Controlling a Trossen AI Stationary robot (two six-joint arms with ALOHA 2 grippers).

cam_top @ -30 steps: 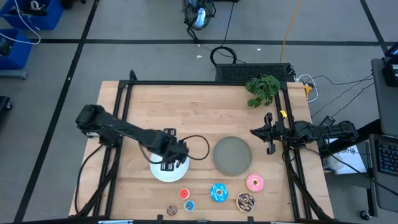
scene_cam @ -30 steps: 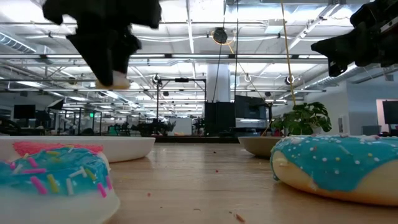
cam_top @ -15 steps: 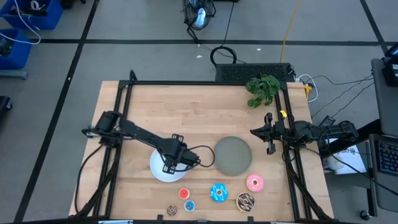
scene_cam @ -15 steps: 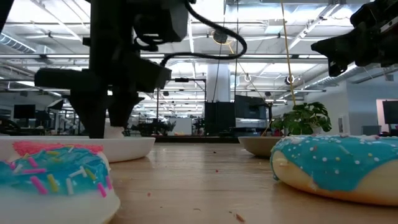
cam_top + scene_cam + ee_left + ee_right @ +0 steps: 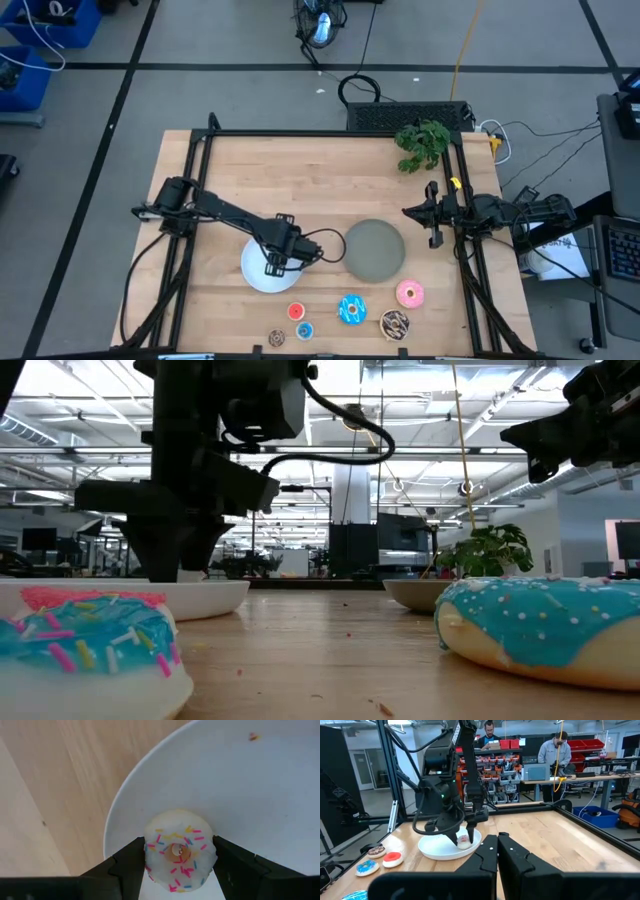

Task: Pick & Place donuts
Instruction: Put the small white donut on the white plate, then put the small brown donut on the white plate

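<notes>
My left gripper (image 5: 276,260) is low over the white plate (image 5: 252,275), shut on the tiny whitish-pink sprinkled donut (image 5: 178,851). The donut shows between the fingers in the right wrist view (image 5: 463,840), down at the plate's floor. Near the front edge lie the tiny red (image 5: 296,311), tiny blue (image 5: 304,330) and tiny brown (image 5: 277,339) donuts. The larger blue (image 5: 351,309), brown sprinkled (image 5: 394,322) and pink (image 5: 409,293) donuts lie there too. My right gripper (image 5: 432,226) waits shut at the table's right edge. My left gripper pinches the tiny donut by two opposite sides of its outer rim (image 5: 150,855) between its two fingers. The fingers (image 5: 131,865) come from above, pointing down. The donut lies flat, hole up, inside the white plate near its rim; whether it rests on the plate I cannot tell.
The round grey plate (image 5: 374,249) stands right of the white plate. A green plant (image 5: 422,143) sits at the far right corner. A black frame (image 5: 330,133) runs along the table's edges. People work at benches beyond the table (image 5: 559,747).
My left gripper has gone down with the whitish-pink donut, from well above the white plate to the plate itself, and the arm has stretched out lower over the table. The fingers stay shut on the donut.
</notes>
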